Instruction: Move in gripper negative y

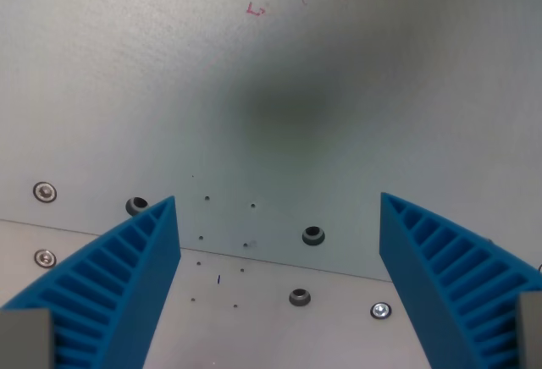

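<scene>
I hold my blue ribbed-finger gripper (279,242) spread wide and empty above the pale grey metal plate (169,90) with its screws and holes, since this task is pure sideways motion, nothing to grasp.

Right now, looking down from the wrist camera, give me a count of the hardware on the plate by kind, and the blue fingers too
Silver screws: 3
Dark bushed holes: 3
Blue ribbed fingers: 2
Total: 8
</scene>
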You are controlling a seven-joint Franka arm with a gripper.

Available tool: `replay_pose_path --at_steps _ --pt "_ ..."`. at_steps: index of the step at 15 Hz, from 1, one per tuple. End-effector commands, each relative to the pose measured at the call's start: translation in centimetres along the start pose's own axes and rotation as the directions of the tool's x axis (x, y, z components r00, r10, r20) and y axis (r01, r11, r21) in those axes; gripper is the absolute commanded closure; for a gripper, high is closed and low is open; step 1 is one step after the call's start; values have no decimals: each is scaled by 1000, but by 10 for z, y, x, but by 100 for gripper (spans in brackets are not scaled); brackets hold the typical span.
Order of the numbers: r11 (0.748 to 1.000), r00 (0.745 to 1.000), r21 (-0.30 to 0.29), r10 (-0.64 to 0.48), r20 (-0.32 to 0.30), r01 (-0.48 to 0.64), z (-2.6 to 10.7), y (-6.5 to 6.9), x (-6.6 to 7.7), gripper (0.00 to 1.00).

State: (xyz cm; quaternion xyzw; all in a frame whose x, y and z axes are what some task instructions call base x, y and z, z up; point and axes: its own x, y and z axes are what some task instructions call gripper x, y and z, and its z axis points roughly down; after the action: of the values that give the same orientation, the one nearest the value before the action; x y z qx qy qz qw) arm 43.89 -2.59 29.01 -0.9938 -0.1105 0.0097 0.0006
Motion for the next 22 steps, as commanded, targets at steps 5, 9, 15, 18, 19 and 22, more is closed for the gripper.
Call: replay_pose_path --at_steps 5,9,15,18,19,22 --pt "1000 1000 -1 0 -6 0 -3 -25 0 0" --pt "1000 1000 -1 0 -6 0 -3 -45 0 0" --pt "1000 1000 -1 0 -6 0 -2 -75 0 0" --pt "1000 1000 -1 0 -6 0 -2 -90 0 0" --pt "1000 1000 -1 0 -6 0 -2 -95 0 0" --pt "1000 1000 -1 0 -6 0 -2 -110 0 0"
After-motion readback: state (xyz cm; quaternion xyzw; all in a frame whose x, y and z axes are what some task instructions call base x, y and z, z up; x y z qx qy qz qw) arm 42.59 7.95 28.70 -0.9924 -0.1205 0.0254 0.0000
